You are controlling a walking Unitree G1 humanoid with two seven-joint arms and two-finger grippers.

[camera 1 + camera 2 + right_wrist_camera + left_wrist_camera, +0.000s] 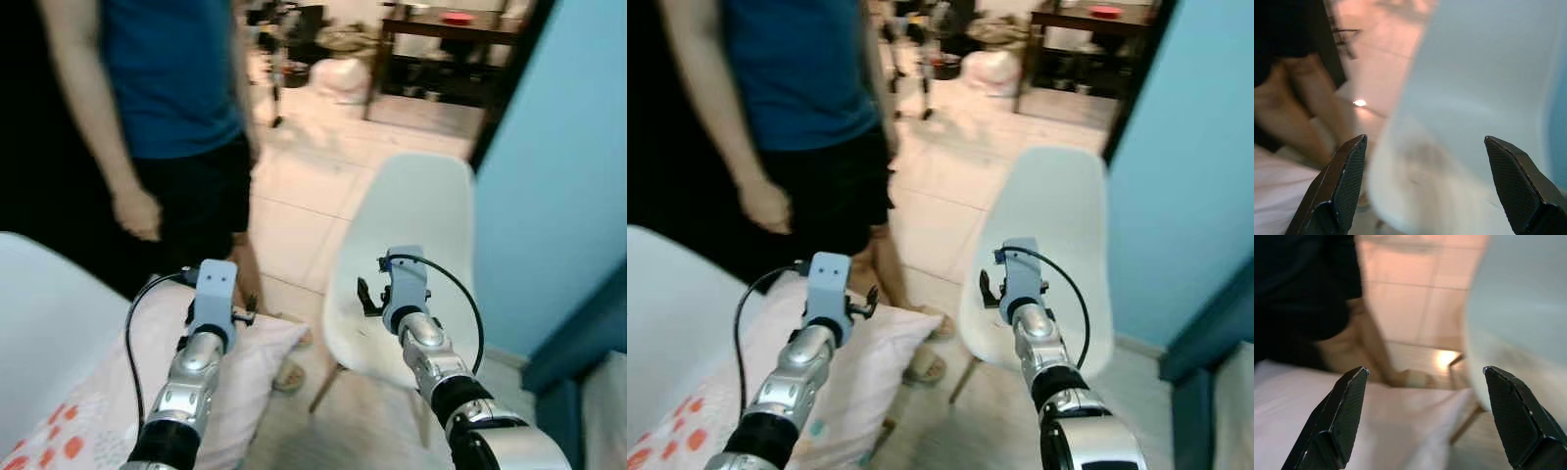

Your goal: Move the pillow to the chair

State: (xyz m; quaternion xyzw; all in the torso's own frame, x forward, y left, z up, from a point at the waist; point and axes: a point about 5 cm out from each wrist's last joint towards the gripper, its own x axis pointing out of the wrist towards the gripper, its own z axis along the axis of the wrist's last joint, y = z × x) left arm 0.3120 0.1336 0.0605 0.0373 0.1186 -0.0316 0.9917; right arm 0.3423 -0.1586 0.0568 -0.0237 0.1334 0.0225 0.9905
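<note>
The pillow (250, 377), pale pink with orange dots at one end, lies at the lower left, and its corner points toward the chair. The white shell chair (416, 230) stands just right of it, with its seat bare. My left gripper (243, 313) is raised over the pillow's far edge and is open; in the left wrist view the pillow (1352, 421) lies below the spread fingertips (1354, 382). My right gripper (367, 296) hovers open at the front edge of the chair seat. The right wrist view looks into the chair (1474, 98) between the wide-apart fingers.
A person (167, 108) in a blue shirt and black shorts stands close behind the pillow, a sandalled foot (291, 372) beside it. A white surface (39, 313) lies at the left. A blue wall (558, 176) bounds the right. Tiled floor (313, 166) leads back to a dark table (441, 39).
</note>
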